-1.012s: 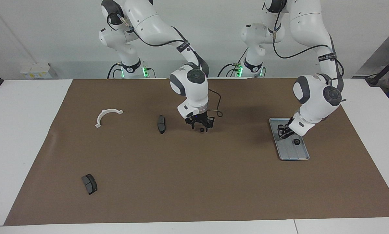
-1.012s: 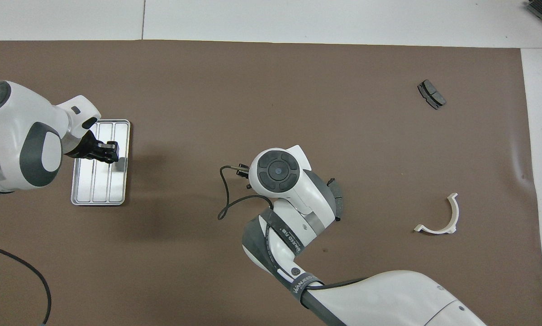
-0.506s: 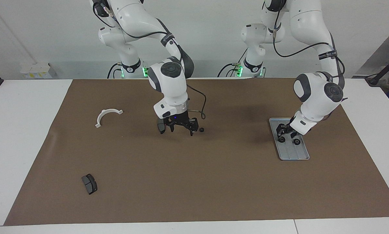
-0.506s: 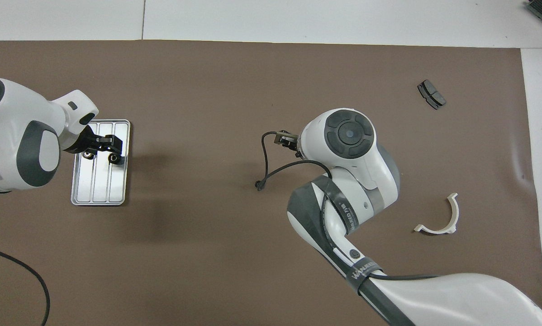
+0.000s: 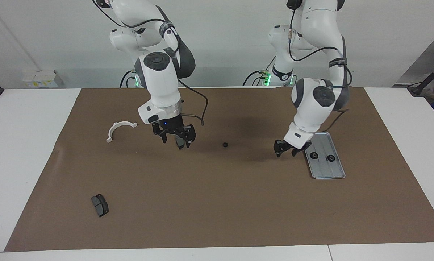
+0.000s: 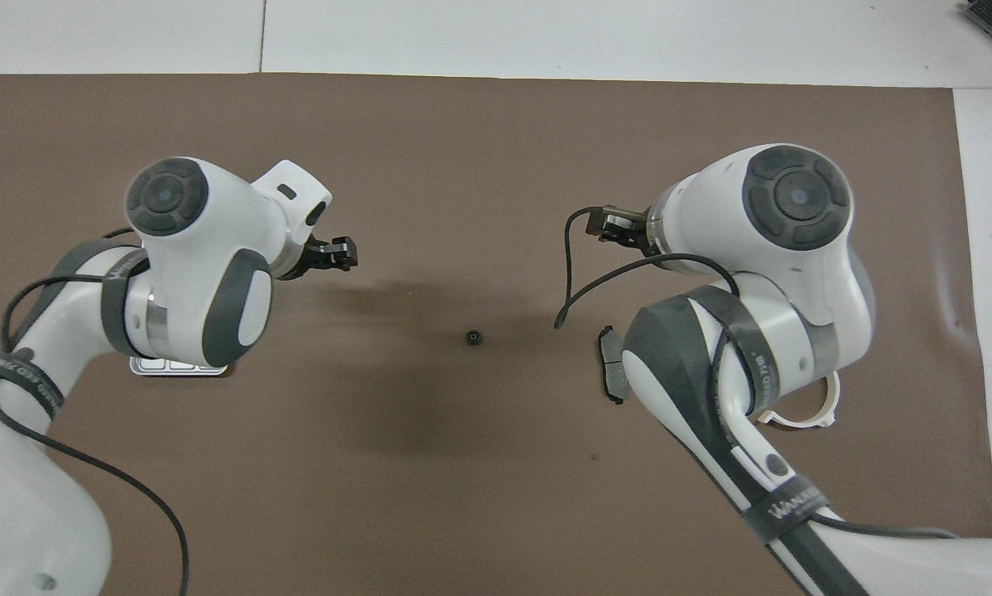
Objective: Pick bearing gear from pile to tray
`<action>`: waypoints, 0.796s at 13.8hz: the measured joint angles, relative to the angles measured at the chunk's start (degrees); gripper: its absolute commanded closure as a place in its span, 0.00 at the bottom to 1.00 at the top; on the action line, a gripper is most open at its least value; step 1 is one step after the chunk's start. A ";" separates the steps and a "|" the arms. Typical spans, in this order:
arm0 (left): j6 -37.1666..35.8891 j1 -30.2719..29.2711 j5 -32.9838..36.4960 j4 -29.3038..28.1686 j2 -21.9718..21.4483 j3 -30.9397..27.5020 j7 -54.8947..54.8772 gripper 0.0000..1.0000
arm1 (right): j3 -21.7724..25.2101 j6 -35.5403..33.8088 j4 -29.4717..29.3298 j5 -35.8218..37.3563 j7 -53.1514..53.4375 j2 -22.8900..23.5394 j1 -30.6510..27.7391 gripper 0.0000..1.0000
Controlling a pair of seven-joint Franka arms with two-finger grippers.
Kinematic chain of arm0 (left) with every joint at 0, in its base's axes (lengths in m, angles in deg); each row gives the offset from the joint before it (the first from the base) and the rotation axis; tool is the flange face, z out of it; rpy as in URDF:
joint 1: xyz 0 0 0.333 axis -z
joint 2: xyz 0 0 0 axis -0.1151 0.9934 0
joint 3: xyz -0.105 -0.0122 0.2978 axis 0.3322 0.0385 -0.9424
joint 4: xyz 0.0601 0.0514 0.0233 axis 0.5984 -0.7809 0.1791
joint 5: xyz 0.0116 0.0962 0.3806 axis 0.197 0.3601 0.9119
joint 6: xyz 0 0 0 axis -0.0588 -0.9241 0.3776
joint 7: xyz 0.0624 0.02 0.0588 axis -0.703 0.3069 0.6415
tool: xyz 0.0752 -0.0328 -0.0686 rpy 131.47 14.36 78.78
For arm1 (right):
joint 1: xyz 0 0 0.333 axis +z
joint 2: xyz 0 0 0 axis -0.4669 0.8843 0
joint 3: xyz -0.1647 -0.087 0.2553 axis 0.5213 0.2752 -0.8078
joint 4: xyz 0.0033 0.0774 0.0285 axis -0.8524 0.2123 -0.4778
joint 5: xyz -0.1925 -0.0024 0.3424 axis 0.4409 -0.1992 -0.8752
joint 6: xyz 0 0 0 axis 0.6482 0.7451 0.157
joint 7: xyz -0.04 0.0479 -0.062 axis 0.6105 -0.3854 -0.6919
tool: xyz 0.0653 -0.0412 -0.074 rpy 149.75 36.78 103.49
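The silver tray lies at the left arm's end of the brown mat and holds two black rings. A third black ring lies alone mid-mat and also shows in the overhead view. My left gripper is open and empty, low over the mat between that ring and the tray. My right gripper is open, high up beyond a dark grey brake pad. In the overhead view the tray is mostly hidden under my left arm.
A white curved bracket lies toward the right arm's end, beside the brake pad. A second brake pad lies farther from the robots at that end. The brown mat covers most of the white table.
My left gripper let a second ring go on the tray and moved off it toward mid-mat. My right gripper left the lone ring and rose high, beyond the brake pad.
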 measured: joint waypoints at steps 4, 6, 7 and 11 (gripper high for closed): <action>6.72 9.33 0.00 -0.26 0.24 0.04 8.71 0.31 | 0.95 -7.78 -1.11 -0.58 -9.85 -6.87 -6.47 0.00; 8.91 11.87 0.00 -0.46 1.10 0.05 8.88 0.33 | 4.97 -12.35 -2.12 -1.95 -14.83 -9.52 -6.07 0.00; 10.70 13.28 0.00 -0.81 2.07 0.05 8.90 0.35 | 7.26 -14.96 -2.70 -2.76 -18.18 -10.45 -5.88 0.00; 15.51 16.76 0.00 -3.26 5.18 0.04 8.94 0.40 | 12.96 -25.27 -7.35 -3.31 -27.96 -11.44 -6.05 0.00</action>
